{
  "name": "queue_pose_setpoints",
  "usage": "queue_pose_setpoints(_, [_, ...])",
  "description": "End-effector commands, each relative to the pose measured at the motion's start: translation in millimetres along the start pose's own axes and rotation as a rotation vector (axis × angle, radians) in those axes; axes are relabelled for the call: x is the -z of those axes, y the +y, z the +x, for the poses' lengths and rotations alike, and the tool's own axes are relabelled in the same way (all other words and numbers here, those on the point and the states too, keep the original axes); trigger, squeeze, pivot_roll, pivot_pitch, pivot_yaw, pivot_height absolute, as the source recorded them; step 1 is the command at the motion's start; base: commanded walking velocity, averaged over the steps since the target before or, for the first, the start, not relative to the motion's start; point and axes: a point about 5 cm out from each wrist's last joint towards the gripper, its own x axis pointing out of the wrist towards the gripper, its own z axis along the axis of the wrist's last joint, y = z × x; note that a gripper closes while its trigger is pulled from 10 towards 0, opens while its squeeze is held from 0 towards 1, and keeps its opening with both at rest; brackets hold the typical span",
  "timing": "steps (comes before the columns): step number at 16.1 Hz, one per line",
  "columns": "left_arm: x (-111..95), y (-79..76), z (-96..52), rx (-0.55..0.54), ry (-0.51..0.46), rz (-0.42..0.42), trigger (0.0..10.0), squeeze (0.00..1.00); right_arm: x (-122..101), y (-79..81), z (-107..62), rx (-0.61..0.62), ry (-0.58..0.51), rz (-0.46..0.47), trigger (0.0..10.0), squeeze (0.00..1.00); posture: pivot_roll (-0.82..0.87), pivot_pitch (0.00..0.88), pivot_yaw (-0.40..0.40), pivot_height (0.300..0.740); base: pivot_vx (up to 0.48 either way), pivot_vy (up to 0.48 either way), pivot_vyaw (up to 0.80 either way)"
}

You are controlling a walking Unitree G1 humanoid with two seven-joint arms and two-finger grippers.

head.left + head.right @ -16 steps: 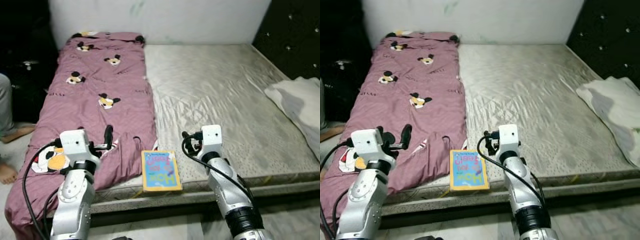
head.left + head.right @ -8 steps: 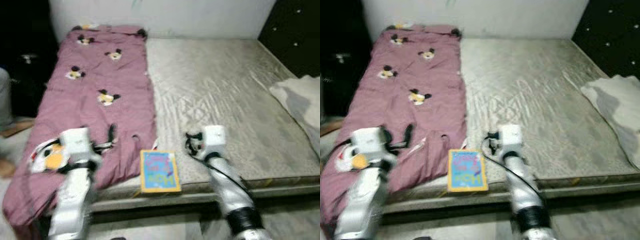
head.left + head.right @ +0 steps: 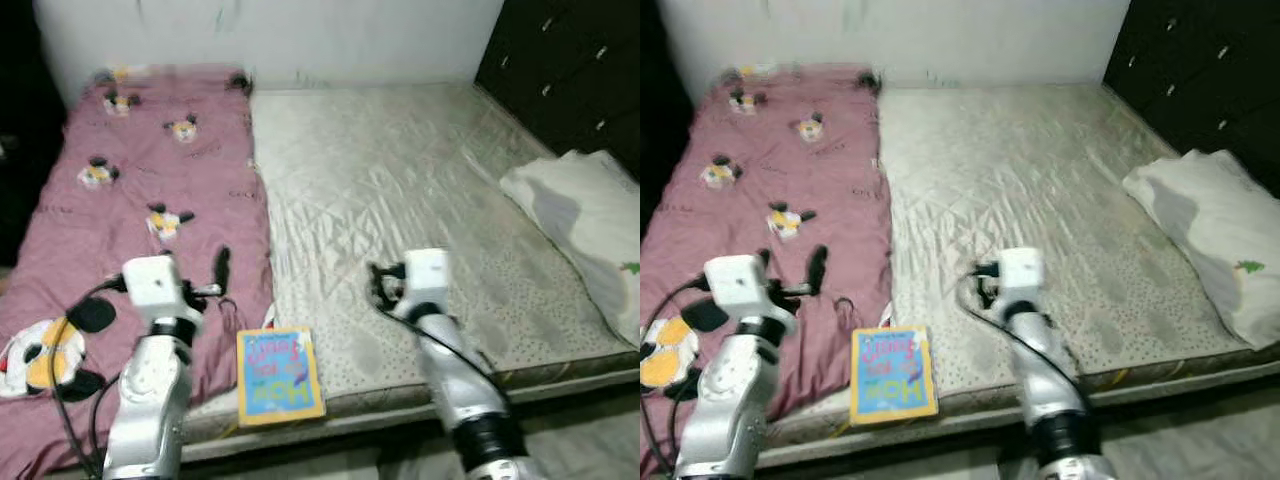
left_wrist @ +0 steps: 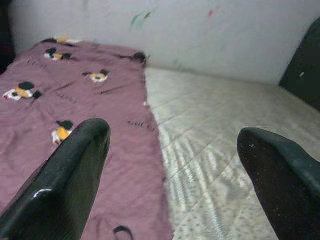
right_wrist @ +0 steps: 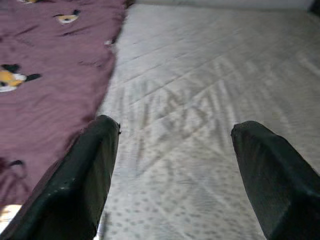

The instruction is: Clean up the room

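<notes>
bed: grey quilted mattress (image 3: 400,200)
left side: mauve cartoon-mouse blanket (image 3: 130,210) spread lengthwise
front edge: colourful book (image 3: 278,375), beside the blanket
right edge: white pillow (image 3: 585,220)

Pillow (image 3: 590,225) cut by right edge; book (image 3: 278,375) lettering blurred.

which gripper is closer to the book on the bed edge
Left, by a small margin. The left gripper hangs over the pink blanket, just up and left of the book. The right gripper is over the bare mattress, further off to the book's right.
</notes>
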Motion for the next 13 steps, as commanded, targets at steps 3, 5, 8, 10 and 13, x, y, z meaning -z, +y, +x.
queue_pose_setpoints(3, [2.9,-4.0,0.2,0.001,0.015,-0.014,10.0,0.0,2.5,-8.9,-1.3,0.03,0.015,-0.007,10.0,0.0,0.05,0.075,-0.032,0.74,0.0,0.0,0.0])
queue_pose_setpoints(5, [3.3,-4.1,1.4,-0.017,0.021,-0.019,10.0,0.0,2.9,-9.2,-0.9,0.033,0.02,-0.003,10.0,0.0,0.05,0.075,-0.032,0.74,0.0,0.0,-0.8])
queue_pose_setpoints(8, [3.8,-2.4,2.1,-0.029,0.027,-0.024,10.0,0.0,2.8,-8.5,-0.9,0.025,0.015,-0.012,10.0,0.0,0.05,0.073,-0.032,0.74,0.0,0.0,-0.45])
queue_pose_setpoints(10, [3.8,-2.2,1.9,-0.029,0.028,-0.029,10.0,0.0,5.2,-7.7,-1.7,0.024,0.024,-0.01,10.0,0.0,0.05,0.074,-0.033,0.74,0.0,0.439,0.0])
queue_pose_setpoints(13, [4.9,-2.6,2.3,-0.031,0.038,-0.031,10.0,0.0,6.4,-7.6,-1.7,0.022,0.032,-0.015,10.0,0.0,0.05,0.074,-0.033,0.74,0.0,0.48,0.0])
